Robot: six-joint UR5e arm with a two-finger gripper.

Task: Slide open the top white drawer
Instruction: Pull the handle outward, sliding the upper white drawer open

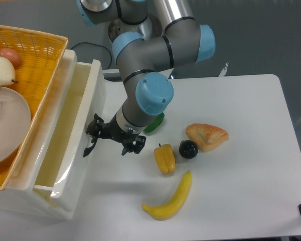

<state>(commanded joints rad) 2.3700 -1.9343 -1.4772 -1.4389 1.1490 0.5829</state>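
Open claw at top white drawer handle

Glossy white plastic top white drawer

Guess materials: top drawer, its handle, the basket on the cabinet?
The top white drawer: glossy white plastic by the look, with sheen along its rim and thin walls that seem slightly translucent. Its handle: no separate one to be seen, just the drawer's white plastic front edge; the gripper is at it. The basket: yellow-orange woven weave, wicker or moulded plastic, cannot tell which.
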